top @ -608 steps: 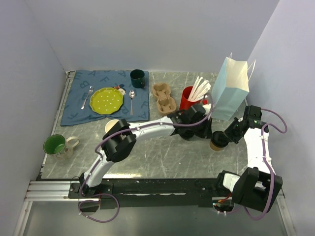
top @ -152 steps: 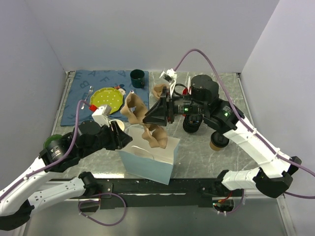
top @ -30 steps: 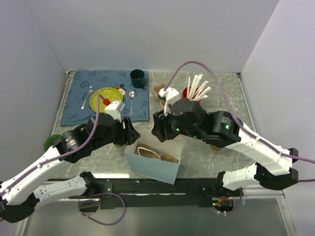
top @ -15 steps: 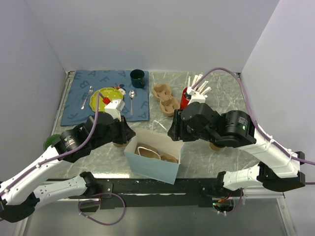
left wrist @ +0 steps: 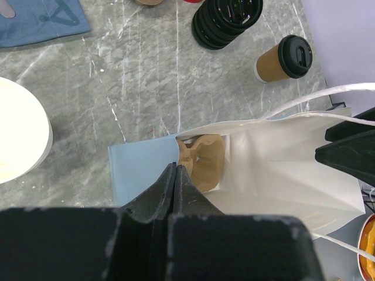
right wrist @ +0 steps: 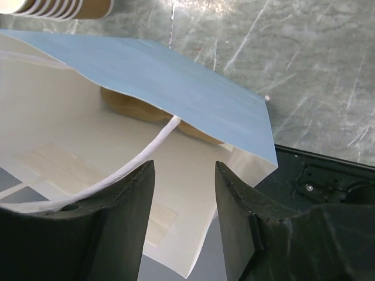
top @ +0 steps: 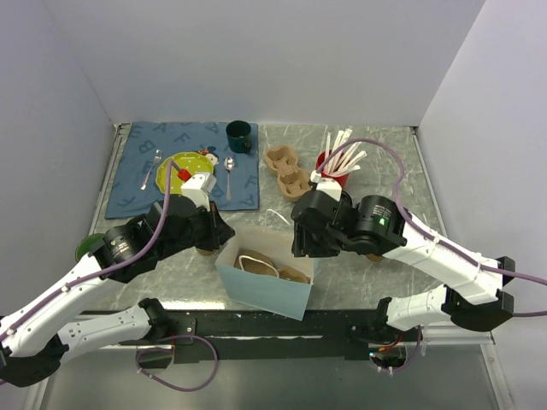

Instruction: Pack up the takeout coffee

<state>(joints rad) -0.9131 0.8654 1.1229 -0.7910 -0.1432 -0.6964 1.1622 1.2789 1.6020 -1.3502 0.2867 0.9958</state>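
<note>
Left tool (left wrist: pixel 176 170) tight on bag (left wrist: pixel 139 171) rim, apparently; right tool (right wrist: pixel 183 175) half open above the open mouth

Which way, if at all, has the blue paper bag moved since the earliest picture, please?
Yes: the blue paper bag went from beside the red cup to left of it, lower in view.
</note>
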